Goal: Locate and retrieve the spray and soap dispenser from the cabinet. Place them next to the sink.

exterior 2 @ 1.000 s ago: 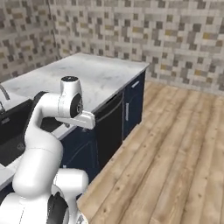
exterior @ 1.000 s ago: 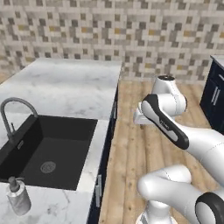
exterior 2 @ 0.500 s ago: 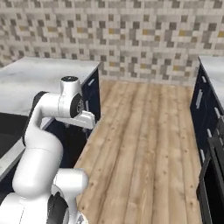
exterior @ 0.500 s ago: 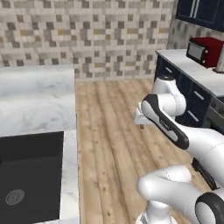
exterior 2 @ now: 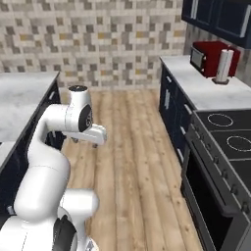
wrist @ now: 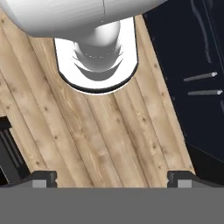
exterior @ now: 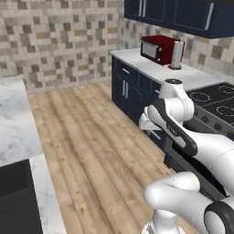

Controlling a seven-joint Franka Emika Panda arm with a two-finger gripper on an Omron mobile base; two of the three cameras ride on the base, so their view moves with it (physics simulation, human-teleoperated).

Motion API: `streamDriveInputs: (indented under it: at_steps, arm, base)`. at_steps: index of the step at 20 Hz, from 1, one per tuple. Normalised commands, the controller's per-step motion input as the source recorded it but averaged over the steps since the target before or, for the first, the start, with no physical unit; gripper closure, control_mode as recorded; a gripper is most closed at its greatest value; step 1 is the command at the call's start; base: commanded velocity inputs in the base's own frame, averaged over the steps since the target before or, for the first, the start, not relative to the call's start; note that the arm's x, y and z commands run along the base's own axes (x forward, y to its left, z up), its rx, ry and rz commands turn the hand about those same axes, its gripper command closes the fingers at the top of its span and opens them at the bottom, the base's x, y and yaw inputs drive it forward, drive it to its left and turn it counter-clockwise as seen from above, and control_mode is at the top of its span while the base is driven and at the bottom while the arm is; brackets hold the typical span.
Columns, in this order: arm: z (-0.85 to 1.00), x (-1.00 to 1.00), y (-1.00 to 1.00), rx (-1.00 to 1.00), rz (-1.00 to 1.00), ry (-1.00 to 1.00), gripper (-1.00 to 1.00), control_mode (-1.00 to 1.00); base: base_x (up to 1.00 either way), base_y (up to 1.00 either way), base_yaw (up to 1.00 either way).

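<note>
Left base view: I see navy wall cabinets [exterior: 183, 13] high above the microwave [exterior: 157, 49], doors shut; the spray and dispenser are presumably inside, light, rigid, slick plastic, best gripped mid-body; right base view: gripper [exterior 2: 93, 135] hangs low over the floor [exterior 2: 132, 162], well apart from the cabinets; hand view: fingertips [wrist: 43, 178] spread wide, empty.

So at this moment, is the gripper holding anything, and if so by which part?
Nothing is held. In the hand view the gripper has its jaws wide apart with only bare wooden floor between them.
</note>
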Motion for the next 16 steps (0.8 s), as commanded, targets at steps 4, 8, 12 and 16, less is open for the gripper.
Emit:
streamDriveInputs:
  at_steps: [4, 8, 12, 16]
  arm:
    - [0.00, 0.00, 0.00, 0.00, 0.00, 0.00, -1.00, 1.00]
    - [0.00, 0.00, 0.00, 0.00, 0.00, 0.00, -1.00, 1.00]
    - [0.00, 0.00, 0.00, 0.00, 0.00, 0.00, -1.00, 1.00]
    - [0.00, 0.00, 0.00, 0.00, 0.00, 0.00, -1.00, 1.00]
  base:
    - [0.00, 0.00, -0.50]
    - [0.00, 0.00, -0.50]
    - [0.00, 0.00, -0.50]
    - [0.00, 0.00, -0.50]
